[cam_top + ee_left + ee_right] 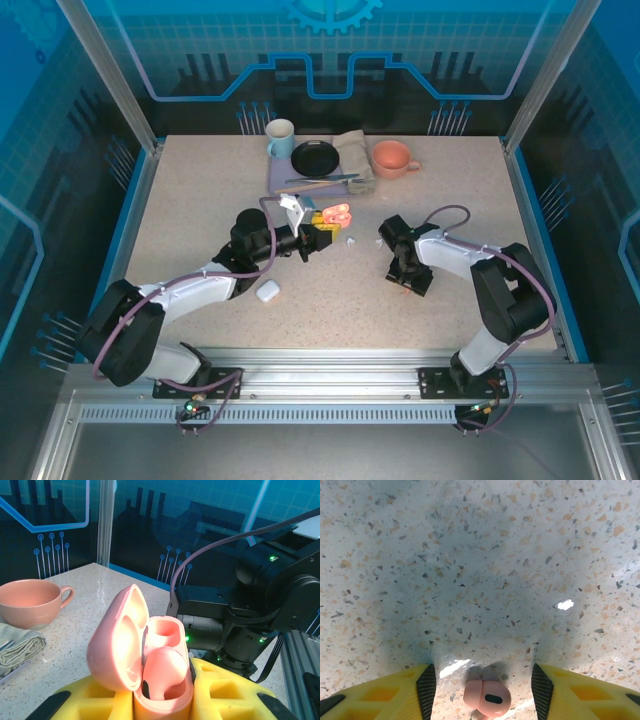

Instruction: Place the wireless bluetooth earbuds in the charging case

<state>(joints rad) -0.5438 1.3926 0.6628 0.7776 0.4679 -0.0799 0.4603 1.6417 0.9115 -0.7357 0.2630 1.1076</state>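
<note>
1. Earbuds first: one salmon-pink earbud (487, 698) lies on the speckled worktop (470, 580). It is a small glossy bean shape with a dark oval mark on top.
2. Your right tool (484, 692) points down over it, its yellow, black-padded fingers (427, 690) spread to either side. There is a gap on both sides and nothing is pinched.
3. A second pink earbud (162, 672) sits in a well of the pink charging case (172, 627), and the well behind it is hollow.
4. Your left tool (322, 230) is pressed together on that case, whose base is pinched between yellow fingers (95, 695). The case stands upright with its lid (112, 645) swung open.
5. A white case (267, 291) rests on the worktop beside your left arm.
6. A small white piece (350, 241) lies between the two tools, just beside the left one. You cannot tell what it is.
7. Along the far edge stand a mug (280, 138), a black plate (316, 158), a folded cloth (352, 152) and a pink cup (392, 158).
8. Beyond the open case, the left wrist view shows the dark bulk of your right arm (260, 610).
</note>
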